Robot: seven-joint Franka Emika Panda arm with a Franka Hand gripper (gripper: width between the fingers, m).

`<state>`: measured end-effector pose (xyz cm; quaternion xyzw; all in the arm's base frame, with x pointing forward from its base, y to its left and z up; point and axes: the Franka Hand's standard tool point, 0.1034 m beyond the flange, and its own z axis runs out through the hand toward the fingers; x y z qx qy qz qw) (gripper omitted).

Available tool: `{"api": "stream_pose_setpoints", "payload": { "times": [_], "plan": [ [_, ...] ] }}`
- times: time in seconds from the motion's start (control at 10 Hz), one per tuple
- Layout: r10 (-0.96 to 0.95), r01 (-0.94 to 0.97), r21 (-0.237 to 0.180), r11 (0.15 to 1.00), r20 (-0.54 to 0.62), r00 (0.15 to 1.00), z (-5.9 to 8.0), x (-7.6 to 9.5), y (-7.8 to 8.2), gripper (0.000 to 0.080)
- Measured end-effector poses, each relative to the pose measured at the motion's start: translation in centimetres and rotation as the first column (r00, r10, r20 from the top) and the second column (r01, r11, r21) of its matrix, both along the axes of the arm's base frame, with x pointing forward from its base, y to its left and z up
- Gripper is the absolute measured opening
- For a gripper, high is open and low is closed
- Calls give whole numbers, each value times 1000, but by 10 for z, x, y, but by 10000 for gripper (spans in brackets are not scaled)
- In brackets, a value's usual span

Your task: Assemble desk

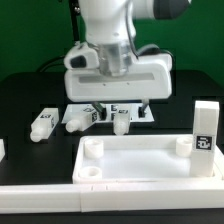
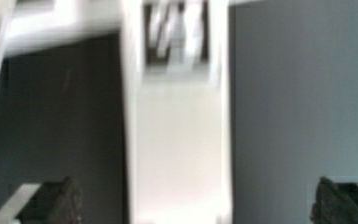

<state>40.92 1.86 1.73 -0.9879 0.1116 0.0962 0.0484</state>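
The white rimmed tabletop lies at the front with round sockets at its corners. One white leg with a tag stands upright at its corner on the exterior view's right. Three loose legs lie behind it: one towards the exterior view's left, one in the middle, and one under my gripper. My gripper hangs low over that leg, open. In the wrist view the leg is a blurred white bar between the dark fingertips; my gripper is wide open, touching nothing.
The marker board lies on the black table under two of the loose legs. A white raised edge runs along the front below the tabletop, and a white block shows at the exterior view's left edge.
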Motion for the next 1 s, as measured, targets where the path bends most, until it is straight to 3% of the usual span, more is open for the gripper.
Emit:
{"api": "stream_pose_setpoints", "payload": {
  "times": [0.2,0.4,0.6,0.7,0.8,1.0],
  "plan": [
    [-7,7,-13,1000,-7,1000,-8,-5,2,649],
    [-2,3,-18,1000,2,1000,-7,-2,0,649],
    [-3,3,-11,1000,-11,1000,-7,-3,1,385],
    [-6,6,-3,1000,-25,1000,-7,-4,2,385],
    [-7,7,-3,1000,-24,1000,-6,-3,3,284],
    [87,-82,35,996,-201,976,20,-2,48,284]
  ]
}}
